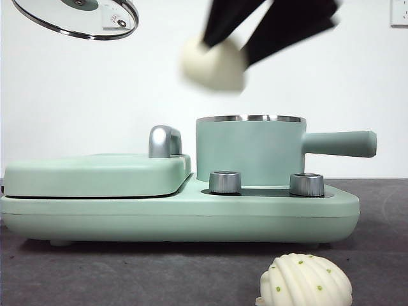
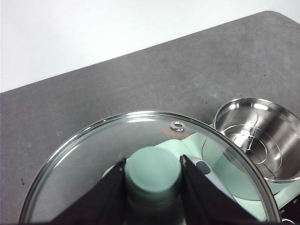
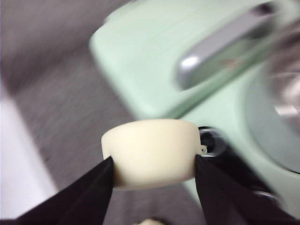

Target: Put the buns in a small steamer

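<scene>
The ribbed bun [image 1: 305, 280] lay nearest on the table [image 1: 127, 274]. Beyond, the steamer [image 1: 250, 151] stood uncovered; above it the right gripper [image 1: 237, 46] pinched the smooth bun [image 1: 212, 64], while the left gripper [image 2: 153, 171] clamped the lid [image 1: 76, 16] aloft.

I've got a flat mint-green griddle [image 1: 95, 173] with a chrome handle [image 1: 164, 141] sitting shut, two steel knobs [image 1: 224, 182] up front on its base, dark grey bench [image 1: 127, 274] underneath, white wall [image 1: 76, 95] behind.
</scene>
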You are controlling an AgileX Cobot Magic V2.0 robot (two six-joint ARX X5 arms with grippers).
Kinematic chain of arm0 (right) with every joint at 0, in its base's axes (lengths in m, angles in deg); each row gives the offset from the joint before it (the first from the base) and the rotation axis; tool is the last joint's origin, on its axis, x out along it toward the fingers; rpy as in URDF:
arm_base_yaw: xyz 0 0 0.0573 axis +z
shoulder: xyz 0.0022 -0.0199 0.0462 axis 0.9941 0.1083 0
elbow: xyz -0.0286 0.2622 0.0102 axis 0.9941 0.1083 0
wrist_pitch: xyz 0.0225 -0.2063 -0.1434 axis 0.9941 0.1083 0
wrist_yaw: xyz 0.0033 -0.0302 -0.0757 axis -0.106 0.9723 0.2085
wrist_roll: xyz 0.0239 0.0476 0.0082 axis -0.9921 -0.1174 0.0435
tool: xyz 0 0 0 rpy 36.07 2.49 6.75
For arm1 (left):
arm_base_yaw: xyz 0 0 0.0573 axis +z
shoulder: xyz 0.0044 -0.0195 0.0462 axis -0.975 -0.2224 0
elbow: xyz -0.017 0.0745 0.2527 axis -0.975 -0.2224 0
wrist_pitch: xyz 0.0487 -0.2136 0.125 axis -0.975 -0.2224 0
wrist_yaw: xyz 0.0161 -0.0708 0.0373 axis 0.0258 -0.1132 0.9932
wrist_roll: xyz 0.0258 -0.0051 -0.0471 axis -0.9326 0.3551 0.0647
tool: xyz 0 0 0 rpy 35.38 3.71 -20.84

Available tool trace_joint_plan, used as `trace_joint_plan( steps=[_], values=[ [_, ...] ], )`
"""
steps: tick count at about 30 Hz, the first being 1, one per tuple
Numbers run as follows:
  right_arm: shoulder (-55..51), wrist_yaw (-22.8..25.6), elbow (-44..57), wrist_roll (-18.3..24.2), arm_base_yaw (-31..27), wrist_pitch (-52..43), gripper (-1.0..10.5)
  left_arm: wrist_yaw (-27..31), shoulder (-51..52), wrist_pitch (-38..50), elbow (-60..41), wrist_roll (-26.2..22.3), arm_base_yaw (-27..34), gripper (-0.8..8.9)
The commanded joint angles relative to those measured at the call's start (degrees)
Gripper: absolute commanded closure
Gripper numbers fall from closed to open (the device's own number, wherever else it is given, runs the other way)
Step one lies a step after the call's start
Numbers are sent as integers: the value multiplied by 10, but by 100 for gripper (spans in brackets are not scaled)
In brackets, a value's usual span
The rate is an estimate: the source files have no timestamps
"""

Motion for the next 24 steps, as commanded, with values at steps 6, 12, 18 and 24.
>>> trace_joint_plan(
  steps=[6,12,18,24],
  values=[
    [51,-4,-106,21,-131,17,693,-5,1,15,16,-4,-1,803],
    [156,-60,-181,49,-202,-1,693,-5,1,10,16,-4,-1,803],
    [273,-78,-242,50,-219,-17,693,-5,1,1,16,-3,-1,803],
    [345,-77,-254,52,-220,-35,693,-5,1,0,16,-3,-1,802]
  ],
)
